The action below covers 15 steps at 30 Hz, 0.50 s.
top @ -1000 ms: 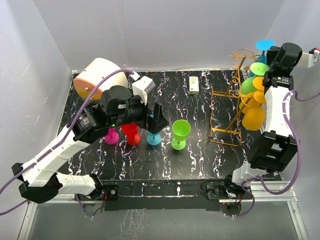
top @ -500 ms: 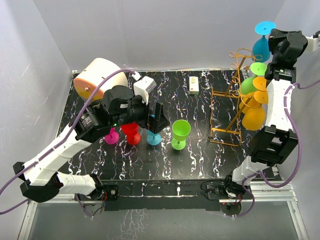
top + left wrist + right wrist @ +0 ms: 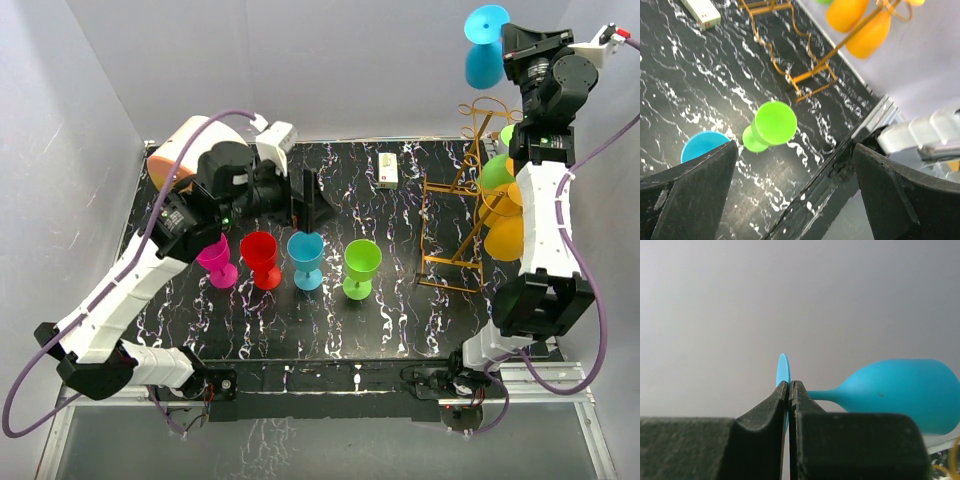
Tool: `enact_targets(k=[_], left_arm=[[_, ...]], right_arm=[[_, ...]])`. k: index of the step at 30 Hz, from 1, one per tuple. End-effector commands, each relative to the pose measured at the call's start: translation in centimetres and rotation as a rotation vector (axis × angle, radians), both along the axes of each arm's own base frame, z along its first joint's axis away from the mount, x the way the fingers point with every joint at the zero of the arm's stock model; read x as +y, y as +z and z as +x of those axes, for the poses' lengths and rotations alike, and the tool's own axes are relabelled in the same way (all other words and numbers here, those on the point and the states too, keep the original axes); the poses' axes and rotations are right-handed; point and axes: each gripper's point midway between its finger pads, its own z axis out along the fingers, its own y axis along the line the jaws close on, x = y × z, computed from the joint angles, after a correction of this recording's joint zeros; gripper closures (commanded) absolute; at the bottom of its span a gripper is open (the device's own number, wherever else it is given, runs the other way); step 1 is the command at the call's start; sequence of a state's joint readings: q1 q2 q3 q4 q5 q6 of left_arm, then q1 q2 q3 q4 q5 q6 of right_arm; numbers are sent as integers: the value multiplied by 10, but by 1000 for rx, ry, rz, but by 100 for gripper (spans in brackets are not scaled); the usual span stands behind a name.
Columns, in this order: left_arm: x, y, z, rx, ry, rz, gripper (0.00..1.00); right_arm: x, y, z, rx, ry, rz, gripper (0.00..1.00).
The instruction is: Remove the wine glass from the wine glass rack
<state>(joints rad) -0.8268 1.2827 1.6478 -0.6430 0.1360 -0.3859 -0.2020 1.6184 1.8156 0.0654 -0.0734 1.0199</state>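
Note:
A blue wine glass (image 3: 485, 50) hangs in the air, high above the wine glass rack (image 3: 447, 184). My right gripper (image 3: 508, 40) is shut on the thin edge of its foot. In the right wrist view the gripper (image 3: 789, 385) pinches the foot disc, and the bowl (image 3: 905, 390) points right. A green glass (image 3: 497, 172) and orange glasses (image 3: 508, 235) still hang on the gold wire rack (image 3: 810, 80). My left gripper (image 3: 310, 205) is open above the table, holding nothing, with its fingers (image 3: 690, 190) wide apart.
Pink (image 3: 215, 258), red (image 3: 260, 255), blue (image 3: 305, 255) and green (image 3: 360, 265) glasses stand in a row mid-table. A cream-and-orange drum (image 3: 190, 150) sits back left. A small white box (image 3: 388, 170) lies at the back. White walls close in on all sides.
My right arm has lifted the blue glass up and to the left, clear of the rack top. My left arm has risen and pulled back from over the row of glasses.

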Motion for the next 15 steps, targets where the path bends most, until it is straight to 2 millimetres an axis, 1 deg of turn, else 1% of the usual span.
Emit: enact_targets(k=[1,4,6,10,13,15], left_arm=[[-5,72,-3,-67,-67,-214,1],[-11,87,-1,-62,-75,-280,1],[-14,94,2,-44,-70,-328,1],[-16,112,10,-43,-79,-447,1],[-12,128,20,-71,-89,-541,1],[-6,135,31,-90,-85,-600,1]], right_arm=[[44,93,-74,-268,80,-98,100],[59,106,-95,-315,134,-90,100],[72,110,-105,-331,198,-69,100],[105,107,-120,-326,347,-12,100],[122,104,-132,-316,426,36,100],[132,103,-141,-312,476,70,100]])
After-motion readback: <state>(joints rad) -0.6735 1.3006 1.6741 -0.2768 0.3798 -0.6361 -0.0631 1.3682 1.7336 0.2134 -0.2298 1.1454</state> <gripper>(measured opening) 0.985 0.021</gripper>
